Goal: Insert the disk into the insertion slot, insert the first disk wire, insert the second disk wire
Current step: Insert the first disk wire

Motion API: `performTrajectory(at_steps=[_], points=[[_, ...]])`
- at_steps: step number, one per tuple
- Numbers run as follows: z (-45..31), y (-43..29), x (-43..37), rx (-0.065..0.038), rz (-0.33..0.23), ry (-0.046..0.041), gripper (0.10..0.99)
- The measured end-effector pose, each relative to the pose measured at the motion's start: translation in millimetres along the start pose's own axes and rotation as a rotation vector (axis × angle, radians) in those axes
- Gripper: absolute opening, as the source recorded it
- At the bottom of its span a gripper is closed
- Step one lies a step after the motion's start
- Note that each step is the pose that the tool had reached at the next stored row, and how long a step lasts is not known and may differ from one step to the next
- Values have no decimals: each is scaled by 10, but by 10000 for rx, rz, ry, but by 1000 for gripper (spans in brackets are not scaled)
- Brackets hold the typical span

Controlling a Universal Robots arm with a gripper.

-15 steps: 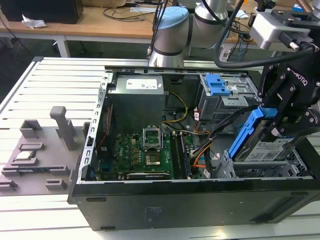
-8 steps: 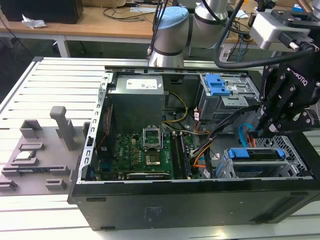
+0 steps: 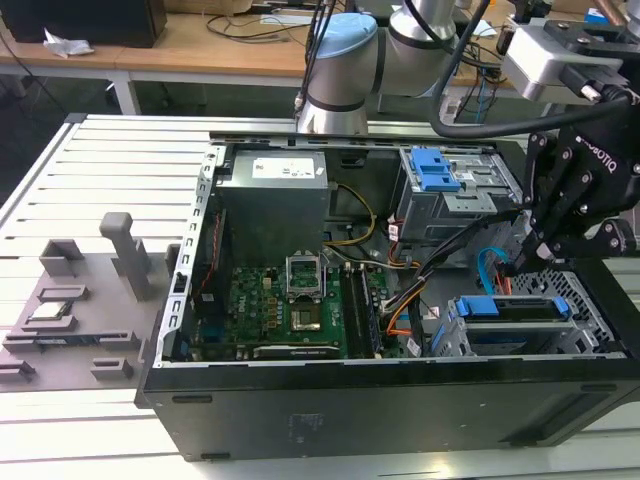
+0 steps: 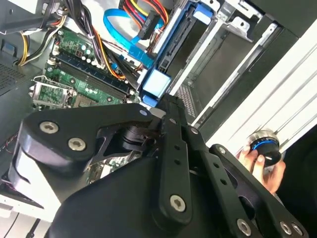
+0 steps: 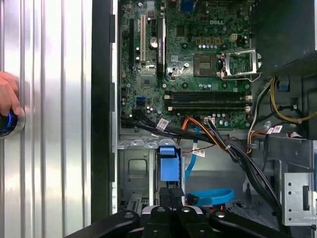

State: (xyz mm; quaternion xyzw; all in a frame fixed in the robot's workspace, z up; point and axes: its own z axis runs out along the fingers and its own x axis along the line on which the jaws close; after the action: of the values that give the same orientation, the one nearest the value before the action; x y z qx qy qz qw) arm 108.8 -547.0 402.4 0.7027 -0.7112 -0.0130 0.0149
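The disk [image 3: 512,308], edged by a bright blue bracket, lies in the insertion slot [image 3: 585,318], the low grey cage at the case's front corner on the exterior view's right. My black gripper [image 3: 520,262] hangs just above the cage's inner end. In both wrist views its fingers [image 5: 164,201] are pressed together, their tips right at the bracket's blue tab [image 5: 167,163] [image 4: 156,84]. I cannot tell whether they touch it. A flat blue wire [image 4: 124,42] [image 5: 210,196] loops loose beside the disk. A connector on red, yellow and orange wires [image 4: 148,20] hangs near it.
The open black computer case [image 3: 300,400] lies on a slatted metal table [image 3: 120,170]. It holds a green motherboard [image 3: 290,310], a power supply [image 3: 275,200] and a taller grey cage with a blue latch [image 3: 440,170]. A person's hand [image 4: 262,166] [image 5: 6,101] rests on a blue-ringed knob.
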Motion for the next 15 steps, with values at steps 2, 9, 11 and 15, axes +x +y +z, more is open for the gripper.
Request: performTrajectory(at_steps=[2, 9, 11, 15], points=[[-3, -46, -1, 0, 1, 10, 106], [-5, -331, -40, 0, 4, 55, 106], [6, -354, -59, 1, 4, 88, 106], [88, -407, -180, 3, 11, 265, 106]])
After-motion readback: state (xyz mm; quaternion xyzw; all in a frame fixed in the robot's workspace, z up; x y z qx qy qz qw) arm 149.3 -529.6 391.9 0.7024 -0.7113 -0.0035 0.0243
